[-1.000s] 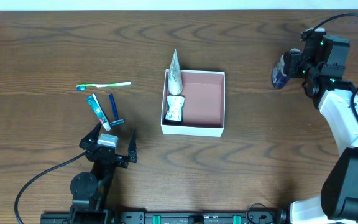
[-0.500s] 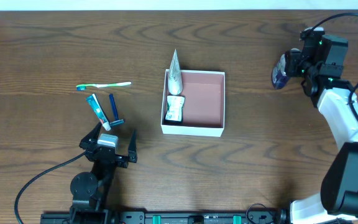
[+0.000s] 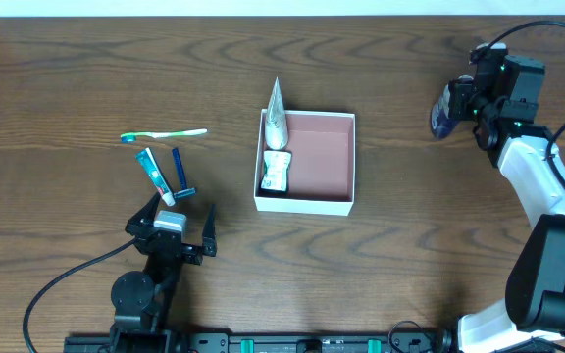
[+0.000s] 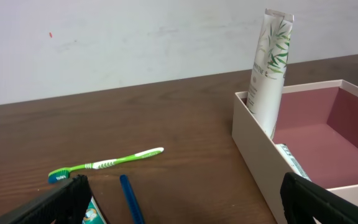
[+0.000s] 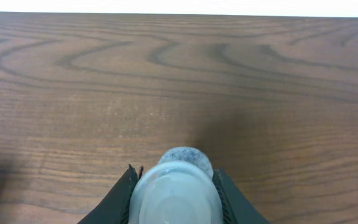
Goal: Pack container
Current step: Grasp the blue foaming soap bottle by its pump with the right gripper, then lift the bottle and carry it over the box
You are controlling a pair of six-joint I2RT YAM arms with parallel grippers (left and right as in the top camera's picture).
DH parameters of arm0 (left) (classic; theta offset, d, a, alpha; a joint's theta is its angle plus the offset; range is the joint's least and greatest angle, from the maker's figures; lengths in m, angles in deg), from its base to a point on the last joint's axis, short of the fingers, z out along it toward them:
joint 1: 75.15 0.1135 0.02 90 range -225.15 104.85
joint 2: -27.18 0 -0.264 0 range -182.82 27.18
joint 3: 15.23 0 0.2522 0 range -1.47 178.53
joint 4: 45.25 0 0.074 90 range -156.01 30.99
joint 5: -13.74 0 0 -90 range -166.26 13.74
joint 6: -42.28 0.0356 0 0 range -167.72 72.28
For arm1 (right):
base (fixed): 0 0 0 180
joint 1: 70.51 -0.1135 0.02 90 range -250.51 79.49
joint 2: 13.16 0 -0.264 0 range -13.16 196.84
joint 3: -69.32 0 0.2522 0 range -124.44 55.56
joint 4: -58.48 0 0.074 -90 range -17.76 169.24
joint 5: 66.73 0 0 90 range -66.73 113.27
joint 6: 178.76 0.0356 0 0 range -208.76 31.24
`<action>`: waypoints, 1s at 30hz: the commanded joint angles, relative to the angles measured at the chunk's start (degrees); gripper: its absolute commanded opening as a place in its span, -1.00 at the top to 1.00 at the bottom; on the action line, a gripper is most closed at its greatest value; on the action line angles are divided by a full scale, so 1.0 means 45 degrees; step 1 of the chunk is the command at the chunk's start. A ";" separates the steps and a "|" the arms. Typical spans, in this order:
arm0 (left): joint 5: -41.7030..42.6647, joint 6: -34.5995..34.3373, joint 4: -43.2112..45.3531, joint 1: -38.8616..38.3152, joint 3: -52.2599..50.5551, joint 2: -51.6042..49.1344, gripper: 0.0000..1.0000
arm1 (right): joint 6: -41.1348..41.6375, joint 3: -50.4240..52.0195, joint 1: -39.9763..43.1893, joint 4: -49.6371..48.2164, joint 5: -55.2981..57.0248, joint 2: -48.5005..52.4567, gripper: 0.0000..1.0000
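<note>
The right end effector [image 3: 446,110] clasped a small bluish bottle [image 5: 176,186], probably for carrying to the container [image 3: 302,204] mid-desk [image 3: 410,255] (tube [image 3: 277,118] and packet [image 3: 276,172] hugged its left wall, leaving room); the left end effector [image 3: 179,211] waited spread and empty near the toothbrush [image 3: 165,134]

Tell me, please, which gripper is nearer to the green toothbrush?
Left. The left gripper sits close by the toothbrush; the right gripper, holding a bottle, is far beyond the container.

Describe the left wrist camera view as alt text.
A white container with a pink floor sits at right, a leaf-printed tube standing in its left corner. A green toothbrush lies on the brown table at left.
</note>
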 commanded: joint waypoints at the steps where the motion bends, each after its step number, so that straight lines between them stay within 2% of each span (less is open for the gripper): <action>1: 0.0136 0.0165 -0.0413 0.0063 -0.0223 -0.0005 -0.96 | 0.0131 -0.0058 0.0024 -0.0117 -0.0078 0.0117 0.81; 15: 0.0136 0.0165 -0.0413 0.0063 -0.0223 -0.0005 -0.96 | 0.1496 -0.0272 0.0019 -0.0185 -0.2443 -0.0879 0.90; 23: 0.0136 0.0165 -0.0413 0.0063 -0.0223 -0.0005 -0.96 | 0.2579 -0.0272 0.0010 0.0335 -0.4439 -0.2317 0.94; 30: 0.0136 0.0165 -0.0413 0.0063 -0.0223 -0.0005 -0.96 | 0.4386 -0.0272 -0.0034 0.0588 -0.6241 -0.4124 0.94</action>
